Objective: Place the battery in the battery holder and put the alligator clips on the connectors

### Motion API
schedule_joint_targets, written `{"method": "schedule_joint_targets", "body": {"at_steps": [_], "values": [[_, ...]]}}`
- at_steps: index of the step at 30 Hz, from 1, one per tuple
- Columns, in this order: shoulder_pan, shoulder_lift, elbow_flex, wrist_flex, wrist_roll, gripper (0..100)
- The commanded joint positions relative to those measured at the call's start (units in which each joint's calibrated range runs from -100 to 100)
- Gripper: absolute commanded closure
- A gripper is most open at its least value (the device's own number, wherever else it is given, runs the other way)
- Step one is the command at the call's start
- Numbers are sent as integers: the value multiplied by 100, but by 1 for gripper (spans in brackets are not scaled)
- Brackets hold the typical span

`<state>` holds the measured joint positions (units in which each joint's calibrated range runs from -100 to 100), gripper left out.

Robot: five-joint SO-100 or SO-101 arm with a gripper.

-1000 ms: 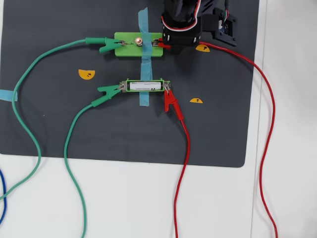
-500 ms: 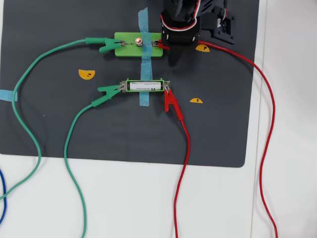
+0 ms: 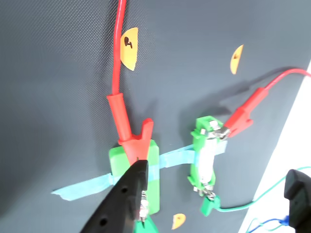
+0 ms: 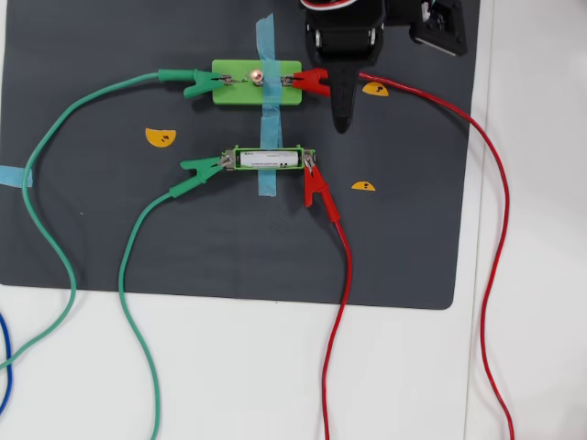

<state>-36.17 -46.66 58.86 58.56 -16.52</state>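
**All four clips look seated, jaws let go and empty**

The battery (image 4: 270, 159) is seen lying in the battery holder (image 4: 271, 147), which is taped down to the dark mat (image 4: 92, 229) on the white surface (image 4: 275, 367). A green clip (image 4: 200, 168) and a red clip (image 4: 317, 190) are set on the holder's end tabs, and another green clip (image 4: 194, 83) and red clip (image 4: 313, 81) on the bulb block (image 4: 257, 82).

The gripper (image 4: 341, 117) is held just beside that upper red clip, jaws spread and nothing gripped; in the wrist view the black finger (image 3: 124, 199) is seen above the block.

Handling-wise, the clips are probably light but springy. The rubber sleeve at the back is where they'd best be squeezed, since the toothed metal is small and likely slippery. The wires look floppy and could tug a clip off its tab, so the tiny tabs should be treated as bendable.
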Motion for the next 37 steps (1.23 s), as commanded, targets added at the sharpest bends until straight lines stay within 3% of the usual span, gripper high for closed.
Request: {"method": "schedule_joint_targets", "body": {"at_steps": [1, 8, 27, 37], "values": [[311, -825, -9, 113, 628, 73], [1623, -1940, 342, 70, 1357, 74], [2643, -5189, 3175, 19, 1378, 74], [2663, -5266, 4087, -695, 1357, 73]]}}
